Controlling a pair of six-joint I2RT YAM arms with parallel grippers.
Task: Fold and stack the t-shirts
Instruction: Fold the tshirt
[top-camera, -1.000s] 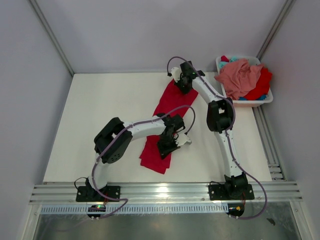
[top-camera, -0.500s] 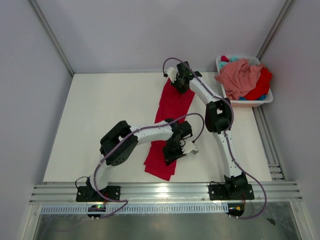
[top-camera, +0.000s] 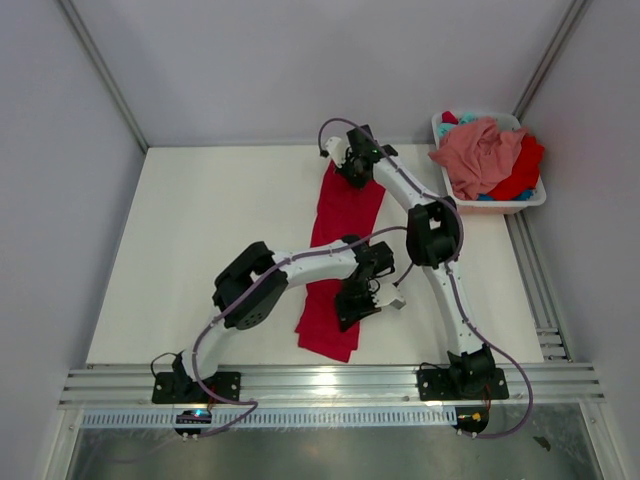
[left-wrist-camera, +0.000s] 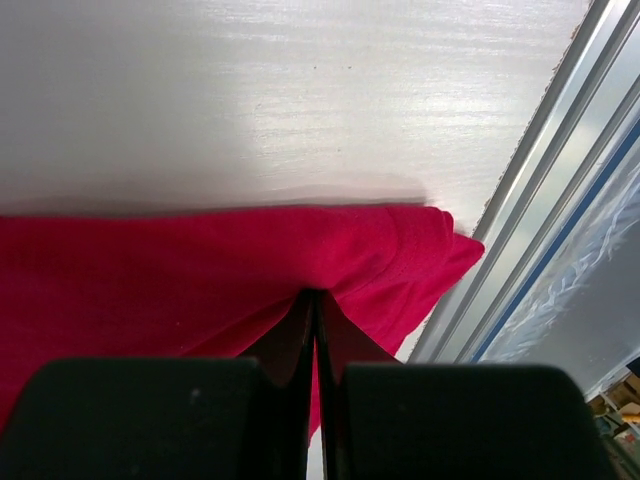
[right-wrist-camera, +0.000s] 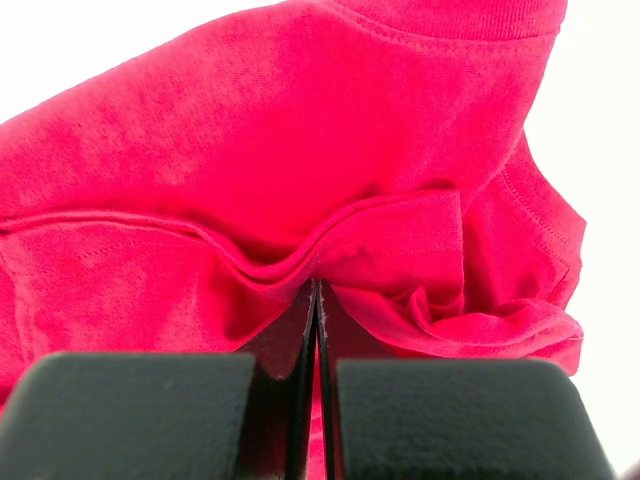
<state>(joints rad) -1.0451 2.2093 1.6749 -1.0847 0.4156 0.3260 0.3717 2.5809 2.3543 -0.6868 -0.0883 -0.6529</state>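
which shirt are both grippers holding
The red t-shirt stretched on the table; the salmon pink t-shirt and the rest lie heaped in the white basket.

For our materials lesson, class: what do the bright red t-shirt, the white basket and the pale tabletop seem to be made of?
Bright red t-shirt: soft knit cloth, matte; fine texture, stitched hems, folds. White basket: probably plastic, smooth; thin rigid walls. Pale tabletop: perhaps painted or laminated board; faint grain, slight sheen.

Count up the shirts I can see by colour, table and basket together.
Red: 2, the red t-shirt on the table and a red garment in the basket.
Salmon pink: 1, the pink garment topping the basket.
Teal: 1 at least, teal scraps only.
Total: 4 or more.
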